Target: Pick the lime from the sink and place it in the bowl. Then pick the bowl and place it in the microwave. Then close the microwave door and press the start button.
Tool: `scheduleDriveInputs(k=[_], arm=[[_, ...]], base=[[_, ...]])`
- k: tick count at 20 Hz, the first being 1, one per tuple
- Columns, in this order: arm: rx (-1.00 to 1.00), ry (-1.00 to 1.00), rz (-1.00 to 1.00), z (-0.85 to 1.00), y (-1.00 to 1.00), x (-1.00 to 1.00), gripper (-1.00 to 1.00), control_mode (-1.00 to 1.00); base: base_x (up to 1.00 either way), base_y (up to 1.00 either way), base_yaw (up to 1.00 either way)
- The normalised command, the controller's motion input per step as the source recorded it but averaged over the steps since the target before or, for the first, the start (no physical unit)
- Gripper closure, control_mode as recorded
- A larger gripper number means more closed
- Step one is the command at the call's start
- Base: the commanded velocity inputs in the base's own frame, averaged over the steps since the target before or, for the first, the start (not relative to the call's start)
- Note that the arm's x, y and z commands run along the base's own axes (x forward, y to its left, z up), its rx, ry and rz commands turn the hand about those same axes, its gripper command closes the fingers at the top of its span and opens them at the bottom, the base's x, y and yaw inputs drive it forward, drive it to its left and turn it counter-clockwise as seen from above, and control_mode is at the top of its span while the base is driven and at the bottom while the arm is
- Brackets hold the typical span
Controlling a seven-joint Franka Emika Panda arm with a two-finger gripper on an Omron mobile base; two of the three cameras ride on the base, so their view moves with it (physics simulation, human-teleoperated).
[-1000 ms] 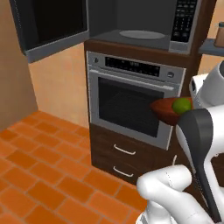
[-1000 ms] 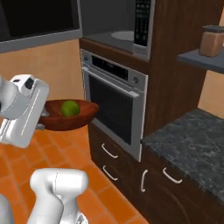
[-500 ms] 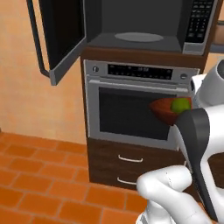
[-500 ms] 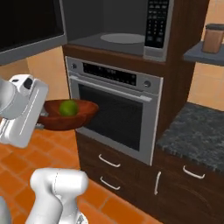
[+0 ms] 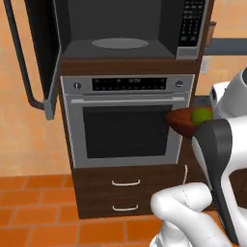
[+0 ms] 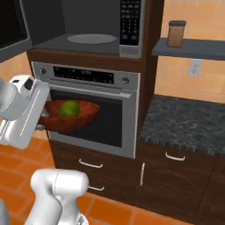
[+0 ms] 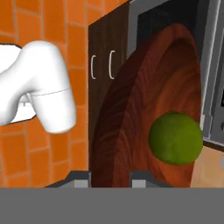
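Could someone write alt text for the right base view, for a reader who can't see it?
A white robot arm's gripper holds a reddish-brown bowl with a lime in it, in front of a steel oven. Above, the microwave stands open.

A brown canister (image 6: 176, 33) stands on the grey shelf (image 6: 193, 48) above the speckled counter (image 6: 184, 124).

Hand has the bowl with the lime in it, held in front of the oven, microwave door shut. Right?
Not quite: the microwave door is open, swung out to the left, as the left base view shows. The rest holds: the hand grips the bowl with the lime inside, in front of the oven.
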Motion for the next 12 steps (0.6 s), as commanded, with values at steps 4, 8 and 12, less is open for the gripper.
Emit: scheduleDriveInputs(k=[4,8,12], arm=[[0.00,0.00,0.00,0.00,0.00,0.00,1.00,1.00],[0.00,0.00,0.00,0.00,0.00,0.00,1.00,1.00],[0.00,0.00,0.00,0.00,0.00,0.00,1.00,1.00]], base=[[0.66,0.90,-0.14],[0.55,0.44,-0.09],[0.22,0.00,-0.09]])
